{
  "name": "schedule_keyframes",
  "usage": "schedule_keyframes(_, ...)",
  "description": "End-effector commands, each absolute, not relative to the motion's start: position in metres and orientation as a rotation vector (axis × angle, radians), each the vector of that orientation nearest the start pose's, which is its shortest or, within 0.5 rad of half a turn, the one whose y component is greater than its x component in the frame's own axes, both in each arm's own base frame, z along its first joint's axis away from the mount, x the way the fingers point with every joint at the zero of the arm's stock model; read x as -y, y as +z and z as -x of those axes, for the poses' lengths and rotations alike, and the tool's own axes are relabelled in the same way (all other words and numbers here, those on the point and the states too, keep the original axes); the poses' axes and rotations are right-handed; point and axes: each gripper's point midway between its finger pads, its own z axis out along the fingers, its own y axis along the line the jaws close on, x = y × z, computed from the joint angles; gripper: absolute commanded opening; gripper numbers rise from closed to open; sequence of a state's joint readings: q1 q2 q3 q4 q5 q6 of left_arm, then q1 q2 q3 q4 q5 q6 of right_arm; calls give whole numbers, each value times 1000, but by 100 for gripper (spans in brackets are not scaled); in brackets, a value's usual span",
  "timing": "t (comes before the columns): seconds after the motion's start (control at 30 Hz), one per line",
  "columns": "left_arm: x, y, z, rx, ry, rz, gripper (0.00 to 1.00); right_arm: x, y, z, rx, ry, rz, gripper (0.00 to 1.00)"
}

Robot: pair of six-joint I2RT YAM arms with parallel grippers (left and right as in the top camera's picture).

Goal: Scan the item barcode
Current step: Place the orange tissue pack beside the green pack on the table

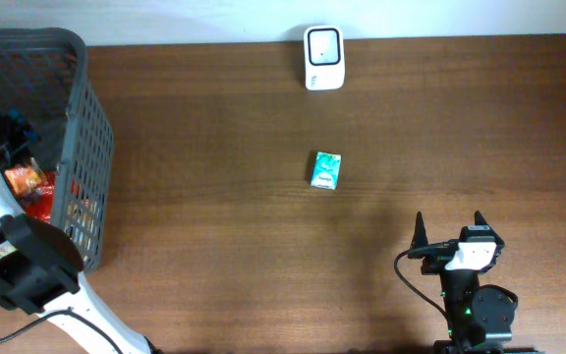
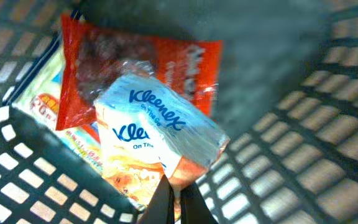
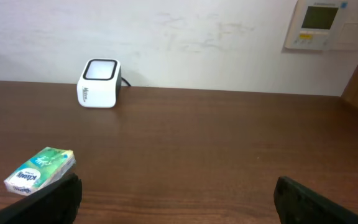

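Overhead, the grey basket sits far to the left of the scanner, a bin for items awaiting their turn. Inside it the left gripper has its jaws clenched, apparently nipping the lower edge of a tissue pack so it can be lifted out. The pack's blue script reads "Kleenex" and, smaller, "On The Go". Beneath it lies a red snack bag whose lettering is too blurred to read. A green pack lies flat on the tabletop just in front of the scanner, its print too small to make out. The scanner stands upright, window facing the arms, ready for a barcode. To the right of the scanner and nearer the robot, the right gripper hovers with jaws spread wide, holding nothing.
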State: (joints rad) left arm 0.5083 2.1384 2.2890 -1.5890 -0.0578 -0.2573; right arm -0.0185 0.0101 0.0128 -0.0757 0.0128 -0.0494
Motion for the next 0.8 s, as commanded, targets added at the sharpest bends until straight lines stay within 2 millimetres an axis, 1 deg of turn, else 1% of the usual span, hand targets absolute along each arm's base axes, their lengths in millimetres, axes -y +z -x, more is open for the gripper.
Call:
schedule_keyframes(0.0,-181,248,-388,-2697,-48,908,0,6,155,-246,-1651,-59,18,99)
schedule_keyframes(0.03,-166,265,-392,-2667,-80,832,0,6,155,-246,-1651,-59,18,98)
schedule_keyframes(0.07,-157,277,-393,-2645,-78,792,0,6,155,-246,-1651,-59,18,98)
schedule_keyframes(0.1,-135,298,-394,-2618,-90,671,0,6,155,-246,-1651,-59,18,98)
schedule_keyframes(0.13,-120,311,-392,-2604,-90,607,0,6,155,-246,-1651,-59,18,98)
schedule_keyframes(0.3,-60,358,-377,-2524,-116,379,0,6,155,-246,-1651,-59,18,98)
schedule_keyframes(0.33,-41,370,-370,-2503,-130,318,0,6,155,-246,-1651,-59,18,98)
schedule_keyframes(0.4,-17,383,-359,-2481,-155,234,0,6,155,-246,-1651,-59,18,98)
schedule_keyframes(0.43,2,389,-354,-2473,-176,169,0,6,155,-246,-1651,-59,18,99)
schedule_keyframes(0.47,19,391,-351,-2472,-196,109,0,6,155,-246,-1651,-59,18,98)
schedule_keyframes(0.53,62,390,-349,-2483,-247,-43,0,6,155,-246,-1651,-59,18,98)
schedule_keyframes(0.57,73,387,-351,-2486,-240,-87,0,6,155,-246,-1651,-59,18,98)
schedule_keyframes(0.6,77,384,-354,-2487,-201,-122,0,6,155,-246,-1651,-59,18,98)
schedule_keyframes(0.63,77,382,-356,-2487,-150,-124,0,6,155,-246,-1651,-59,18,98)
schedule_keyframes(0.67,84,380,-357,-2492,-153,-145,0,6,155,-246,-1651,-59,18,98)
schedule_keyframes(0.73,101,378,-357,-2498,-239,-194,0,6,155,-246,-1651,-59,18,98)
schedule_keyframes(0.77,116,375,-357,-2503,-309,-235,0,6,155,-246,-1651,-59,18,98)
